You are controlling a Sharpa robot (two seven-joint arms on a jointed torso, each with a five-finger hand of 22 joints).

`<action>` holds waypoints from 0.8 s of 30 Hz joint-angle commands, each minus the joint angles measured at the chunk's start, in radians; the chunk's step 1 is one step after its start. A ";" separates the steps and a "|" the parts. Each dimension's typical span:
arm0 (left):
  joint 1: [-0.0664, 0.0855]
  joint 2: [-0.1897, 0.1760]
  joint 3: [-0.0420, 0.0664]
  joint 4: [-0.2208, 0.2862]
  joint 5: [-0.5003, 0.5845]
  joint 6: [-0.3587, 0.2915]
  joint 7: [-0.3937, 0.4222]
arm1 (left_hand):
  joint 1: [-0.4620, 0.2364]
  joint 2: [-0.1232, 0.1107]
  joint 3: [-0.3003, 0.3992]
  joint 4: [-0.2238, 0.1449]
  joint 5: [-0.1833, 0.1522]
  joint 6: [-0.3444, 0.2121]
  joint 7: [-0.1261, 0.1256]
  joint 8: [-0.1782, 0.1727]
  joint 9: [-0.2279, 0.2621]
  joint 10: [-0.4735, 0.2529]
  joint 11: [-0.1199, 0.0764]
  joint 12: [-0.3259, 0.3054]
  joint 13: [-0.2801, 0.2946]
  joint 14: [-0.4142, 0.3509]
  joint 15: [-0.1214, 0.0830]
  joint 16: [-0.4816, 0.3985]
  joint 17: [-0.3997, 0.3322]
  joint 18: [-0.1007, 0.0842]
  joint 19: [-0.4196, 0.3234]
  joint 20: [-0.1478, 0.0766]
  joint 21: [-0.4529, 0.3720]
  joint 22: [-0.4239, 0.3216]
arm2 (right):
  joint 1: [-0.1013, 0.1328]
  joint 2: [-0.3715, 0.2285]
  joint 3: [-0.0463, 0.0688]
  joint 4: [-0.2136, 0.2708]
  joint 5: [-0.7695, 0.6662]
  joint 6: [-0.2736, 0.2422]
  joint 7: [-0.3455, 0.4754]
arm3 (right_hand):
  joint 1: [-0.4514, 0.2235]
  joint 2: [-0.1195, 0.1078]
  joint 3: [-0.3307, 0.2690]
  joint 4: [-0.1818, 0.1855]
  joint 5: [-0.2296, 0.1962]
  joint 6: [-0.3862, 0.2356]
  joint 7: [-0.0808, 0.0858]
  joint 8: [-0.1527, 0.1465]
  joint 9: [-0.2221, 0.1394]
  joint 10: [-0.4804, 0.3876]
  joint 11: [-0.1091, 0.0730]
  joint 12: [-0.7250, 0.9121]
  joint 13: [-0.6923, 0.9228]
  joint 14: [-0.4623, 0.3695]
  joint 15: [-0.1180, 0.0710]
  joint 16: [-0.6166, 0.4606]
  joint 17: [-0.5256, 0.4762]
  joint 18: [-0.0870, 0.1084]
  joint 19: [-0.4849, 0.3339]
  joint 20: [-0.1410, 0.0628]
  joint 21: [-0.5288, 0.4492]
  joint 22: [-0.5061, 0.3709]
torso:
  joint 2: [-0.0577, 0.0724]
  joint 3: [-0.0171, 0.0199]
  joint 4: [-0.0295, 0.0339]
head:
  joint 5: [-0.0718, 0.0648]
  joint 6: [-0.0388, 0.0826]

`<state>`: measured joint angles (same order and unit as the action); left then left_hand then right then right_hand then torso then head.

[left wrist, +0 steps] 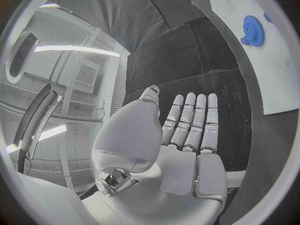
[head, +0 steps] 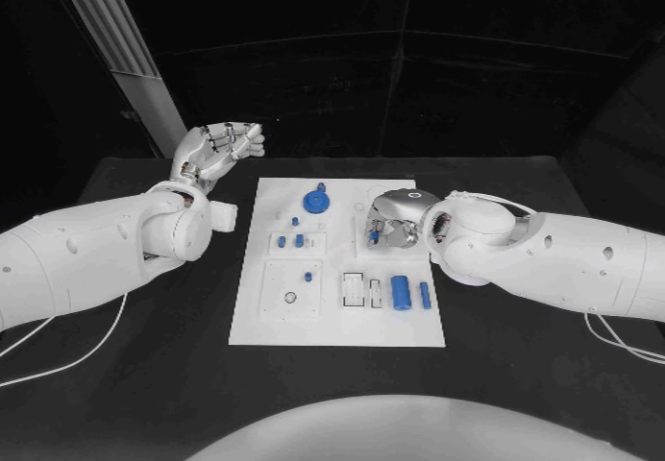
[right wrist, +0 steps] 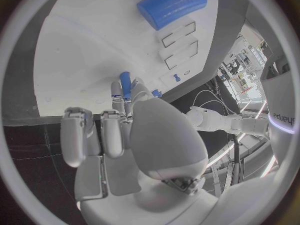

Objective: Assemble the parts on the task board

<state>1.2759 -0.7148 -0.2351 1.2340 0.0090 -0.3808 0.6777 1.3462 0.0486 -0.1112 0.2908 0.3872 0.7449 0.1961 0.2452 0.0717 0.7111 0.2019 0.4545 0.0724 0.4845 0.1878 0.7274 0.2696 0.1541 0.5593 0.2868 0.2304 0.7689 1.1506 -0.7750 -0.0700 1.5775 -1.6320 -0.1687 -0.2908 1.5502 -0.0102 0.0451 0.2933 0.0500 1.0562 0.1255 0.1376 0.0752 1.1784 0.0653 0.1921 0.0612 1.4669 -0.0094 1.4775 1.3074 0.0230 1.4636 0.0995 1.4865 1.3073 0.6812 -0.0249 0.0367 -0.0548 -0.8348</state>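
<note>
Nearest us, a thick blue cylinder (head: 401, 292) and a slim blue rod (head: 424, 295) lie loose on the task board (head: 339, 331), presumably awaiting insertion. Farther in, our right hand (head: 391, 220) hangs over the board's right half; in the right wrist view its fingers (right wrist: 116, 92) pinch a small blue peg (right wrist: 125, 84), apparently to carry it toward a socket. Beyond, the blue gear (head: 317, 202) lies on the board. Farthest, our left hand (head: 216, 149) is raised off the board, fingers (left wrist: 194, 116) straight, pressed together and holding nothing, likely kept clear.
</note>
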 commanded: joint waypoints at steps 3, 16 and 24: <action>0.001 0.000 0.000 0.000 0.000 0.012 0.160 | 0.000 0.010 -0.005 0.001 0.004 -0.006 0.042 0.004 -0.001 -0.006 -0.001 0.005 -0.002 -0.007 0.001 0.006 -0.001 0.005 0.009 0.000 -0.005 -0.001 | 0.001 -0.003 0.000 0.003 -0.010 -0.015 -0.010 | -0.032 -0.028 -0.033 -0.002 -0.004 -0.019 0.026 -0.020 -0.007 0.003 0.017 -0.020 0.000 0.052 0.011 -0.016 -0.024 0.004 0.055 0.002 -0.021 0.224 | 0.001 0.0000 -0.0005 | -0.001 0.000; 0.001 -0.002 0.000 0.001 0.000 0.012 0.160 | 0.000 0.011 -0.005 0.001 0.004 -0.006 0.042 0.005 -0.001 -0.007 -0.001 0.007 -0.002 -0.007 0.001 0.008 -0.002 0.005 0.009 0.000 -0.006 -0.002 | 0.000 -0.006 0.000 0.009 -0.010 -0.028 -0.014 | -0.033 -0.024 -0.047 -0.007 -0.004 -0.027 0.032 -0.031 -0.008 0.000 0.023 -0.040 0.000 0.050 0.018 -0.021 -0.033 0.005 0.053 0.010 -0.025 0.223 | 0.001 0.0003 -0.0001 | -0.002 -0.003; 0.001 -0.002 0.000 0.000 0.000 0.012 0.159 | 0.000 0.011 -0.005 0.001 0.004 -0.006 0.042 0.005 -0.001 -0.007 -0.001 0.007 -0.002 -0.007 0.001 0.008 -0.002 0.005 0.009 0.000 -0.006 -0.002 | 0.000 -0.011 0.000 0.011 -0.010 -0.021 -0.014 | -0.006 0.008 -0.035 -0.007 -0.004 0.009 0.013 -0.017 -0.001 0.020 0.012 -0.045 0.001 0.052 0.011 -0.019 -0.028 0.004 0.055 0.009 -0.022 0.224 | 0.001 0.0003 -0.0002 | -0.003 -0.006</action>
<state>1.2756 -0.7165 -0.2351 1.2344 0.0090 -0.3801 0.6777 1.3462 0.0486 -0.1112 0.2908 0.3872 0.7449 0.1961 0.2452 0.0717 0.7111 0.2019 0.4545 0.0717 0.4845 0.1878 0.7318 0.2681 0.1541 0.5593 0.2868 0.2304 0.7682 1.1496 -0.7846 -0.0701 1.5863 -1.6361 -0.1825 -0.3026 1.5428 -0.0118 0.0039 0.2844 0.0500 1.0589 0.1398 0.1163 0.0729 1.1900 0.0768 0.1536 0.0613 1.4632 0.0019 1.4601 1.2782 0.0229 1.4674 0.1034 1.4635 1.3073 0.6820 -0.0246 0.0366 -0.0570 -0.8403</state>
